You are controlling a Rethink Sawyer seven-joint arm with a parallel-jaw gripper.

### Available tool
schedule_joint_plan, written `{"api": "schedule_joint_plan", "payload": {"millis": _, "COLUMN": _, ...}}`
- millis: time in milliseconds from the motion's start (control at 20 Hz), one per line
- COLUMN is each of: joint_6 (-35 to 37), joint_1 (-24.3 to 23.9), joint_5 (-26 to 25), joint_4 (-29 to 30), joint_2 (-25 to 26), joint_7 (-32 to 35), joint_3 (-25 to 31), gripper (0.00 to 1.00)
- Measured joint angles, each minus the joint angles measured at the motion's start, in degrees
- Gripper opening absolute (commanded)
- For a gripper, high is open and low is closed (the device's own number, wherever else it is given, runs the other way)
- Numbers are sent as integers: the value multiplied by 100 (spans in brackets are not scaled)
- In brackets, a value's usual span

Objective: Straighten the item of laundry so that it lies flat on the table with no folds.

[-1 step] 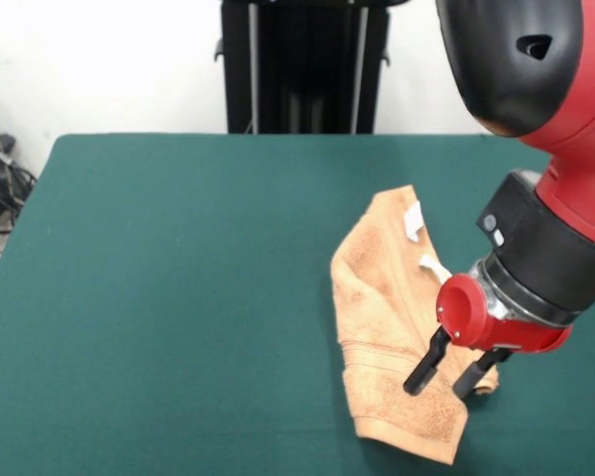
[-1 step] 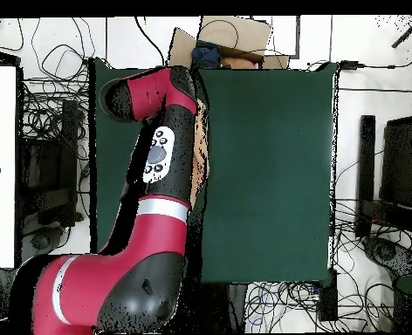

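The item of laundry [image 1: 392, 317] is a peach-orange terry towel lying folded over on itself at the front right of the table [image 1: 178, 297], with a woven band near its front end and two small white tags [image 1: 413, 220] on its right side. My gripper [image 1: 438, 388] hangs just over the towel's front right part. Its two black fingers [image 1: 426, 362] stand apart and open, with nothing between them. In the overhead view the red arm [image 2: 166, 157] covers the gripper. Only a thin strip of the towel [image 2: 202, 140] shows there, beside the arm on the table [image 2: 271, 174].
The towel's front corner lies close to the table's front edge in the front view. Cables [image 1: 0, 183] sit off the table's left side. In the overhead view a cardboard box [image 2: 227, 39] stands beyond the table's top edge, and cables and stands surround the table.
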Motion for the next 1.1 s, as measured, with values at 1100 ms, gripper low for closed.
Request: {"api": "schedule_joint_plan", "payload": {"millis": 1100, "joint_6": 120, "joint_1": 366, "joint_5": 59, "joint_4": -8, "joint_2": 42, "joint_7": 95, "joint_3": -4, "gripper": 100}}
